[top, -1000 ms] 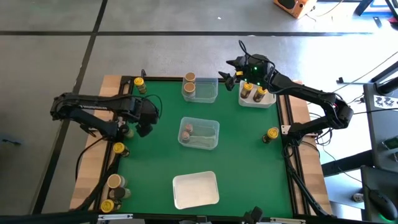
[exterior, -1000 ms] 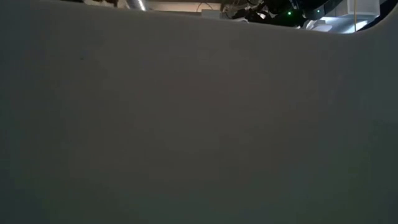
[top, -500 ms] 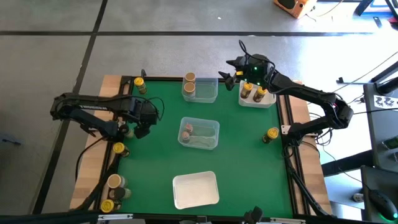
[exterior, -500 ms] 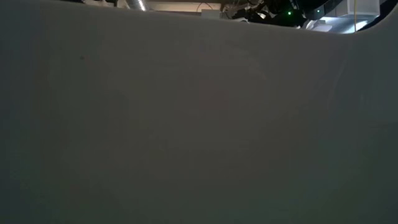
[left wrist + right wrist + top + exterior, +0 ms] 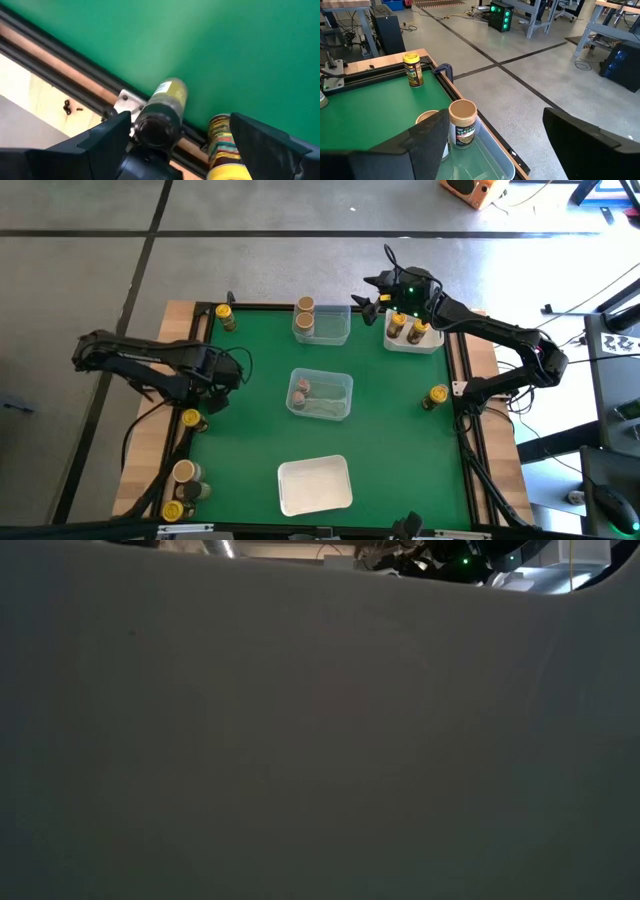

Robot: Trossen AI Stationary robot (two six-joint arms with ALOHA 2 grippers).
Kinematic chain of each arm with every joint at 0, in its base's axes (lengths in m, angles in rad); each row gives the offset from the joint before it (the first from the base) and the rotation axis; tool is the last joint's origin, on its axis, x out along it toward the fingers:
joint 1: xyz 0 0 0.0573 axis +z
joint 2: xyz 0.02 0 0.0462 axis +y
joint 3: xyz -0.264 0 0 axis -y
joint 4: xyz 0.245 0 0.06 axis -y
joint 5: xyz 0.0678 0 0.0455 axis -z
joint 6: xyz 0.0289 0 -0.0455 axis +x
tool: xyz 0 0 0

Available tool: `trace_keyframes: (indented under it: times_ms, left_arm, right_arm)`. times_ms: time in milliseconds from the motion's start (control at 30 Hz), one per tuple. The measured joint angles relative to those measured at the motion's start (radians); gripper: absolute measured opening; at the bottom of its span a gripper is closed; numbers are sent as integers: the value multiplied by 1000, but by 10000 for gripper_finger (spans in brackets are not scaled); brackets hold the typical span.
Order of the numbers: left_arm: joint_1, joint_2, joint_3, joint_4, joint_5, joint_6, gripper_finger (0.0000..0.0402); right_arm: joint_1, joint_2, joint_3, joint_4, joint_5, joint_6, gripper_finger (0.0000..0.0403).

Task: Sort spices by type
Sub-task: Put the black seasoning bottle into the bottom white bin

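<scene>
Green desk [image 5: 260, 450]: at its left edge your left end effector [image 5: 212, 385] hangs spread wide, released, around a dark-topped spice jar [image 5: 161, 114], with a yellow jar [image 5: 190, 419] just beside. Two jars lie in the middle clear tray [image 5: 345, 385]. At the far right, your right end effector [image 5: 372, 295] hovers released beside the white tray [image 5: 430, 345] holding two jars

Green table [image 5: 380, 440]: clear tray [image 5: 320, 394] center, clear tray [image 5: 322, 324] at 12, white trays at 1 [image 5: 414, 340] and 6 [image 5: 314, 484]; jars [image 5: 190, 418] along 9 edge, one [image 5: 437, 395] at 3.
</scene>
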Motion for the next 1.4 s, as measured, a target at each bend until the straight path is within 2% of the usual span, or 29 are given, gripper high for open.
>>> trace_keyframes:
  times_ms: [333, 800, 1167, 1400]
  left_arm:
    - [7, -96, -151, -1, 44, 41, 335]
    - [72, -22, -250, 2, 18, 181, 335]
    - [114, 38, -263, 116, 9, 246, 335]
    - [114, 45, -263, 61, 4, 272, 297]
  right_arm:
    - [0, 0, 0, 1, 0, 0, 319]
    - [0, 0, 0, 1, 0, 0, 319]
    - [0, 0, 0, 1, 0, -1, 319]
    - [0, 0, 0, 1, 0, -1, 319]
